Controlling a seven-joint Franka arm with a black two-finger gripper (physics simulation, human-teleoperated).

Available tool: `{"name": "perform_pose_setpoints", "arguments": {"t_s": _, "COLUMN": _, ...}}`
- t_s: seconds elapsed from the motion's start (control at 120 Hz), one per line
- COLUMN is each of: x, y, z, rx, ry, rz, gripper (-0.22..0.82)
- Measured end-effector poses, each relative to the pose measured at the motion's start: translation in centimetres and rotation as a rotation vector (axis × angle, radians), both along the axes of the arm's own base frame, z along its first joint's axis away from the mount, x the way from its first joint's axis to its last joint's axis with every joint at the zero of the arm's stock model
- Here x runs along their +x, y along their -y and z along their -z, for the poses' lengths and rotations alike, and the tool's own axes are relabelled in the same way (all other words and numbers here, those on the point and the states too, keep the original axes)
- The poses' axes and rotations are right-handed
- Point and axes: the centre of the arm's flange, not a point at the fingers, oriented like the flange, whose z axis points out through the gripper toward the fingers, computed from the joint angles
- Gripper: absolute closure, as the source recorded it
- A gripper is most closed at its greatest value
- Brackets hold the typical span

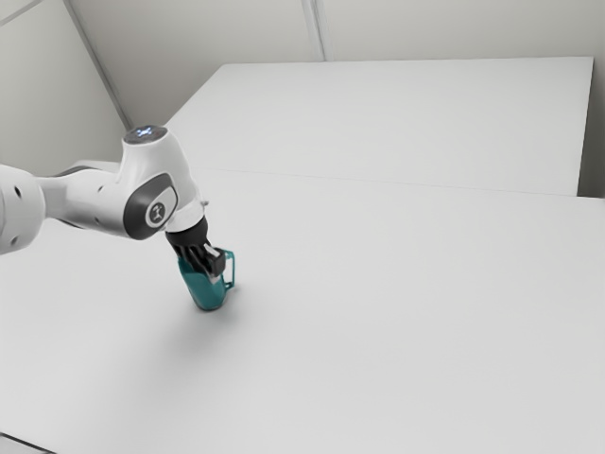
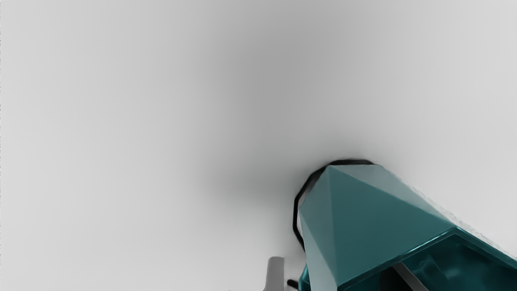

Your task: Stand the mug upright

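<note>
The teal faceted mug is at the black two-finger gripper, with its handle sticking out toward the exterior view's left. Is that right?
Not quite: the handle sticks out toward the exterior view's right, as the exterior view shows. The rest holds: the teal faceted mug is at the black two-finger gripper.

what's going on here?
A Franka arm is working on a teal mug. Its gripper straddles the mug's wall: one finger outside near the handle, the other in the mouth. The fingers stand apart, with a gap visible between the outer one and the mug, so I read it as not gripping. The mug looks upright or close to it, base down at the table; whether it sits flat, I can't tell.
</note>
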Motion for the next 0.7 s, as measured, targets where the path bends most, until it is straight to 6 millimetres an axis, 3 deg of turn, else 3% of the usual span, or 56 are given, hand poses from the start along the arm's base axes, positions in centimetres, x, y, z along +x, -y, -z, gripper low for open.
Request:
{"name": "perform_pose_setpoints", "arguments": {"t_s": 0.133, "x": -0.1, "y": 0.1, "z": -0.8, "rx": 0.003, "ry": 0.009, "rz": 0.001, "gripper": 0.22}}
{"name": "perform_pose_setpoints", "arguments": {"t_s": 0.3, "x": -0.5, "y": 0.1, "z": -2.5, "rx": 0.008, "ry": 0.028, "rz": 0.000, "gripper": 0.10}}
{"name": "perform_pose_setpoints", "arguments": {"t_s": 0.467, "x": -0.5, "y": 1.4, "z": -5.6, "rx": 0.003, "ry": 0.063, "rz": 0.016, "gripper": 0.05}}
{"name": "perform_pose_setpoints", "arguments": {"t_s": 0.7, "x": 2.0, "y": 1.4, "z": -12.4, "rx": 0.004, "ry": 0.110, "rz": 0.007, "gripper": 0.02}}
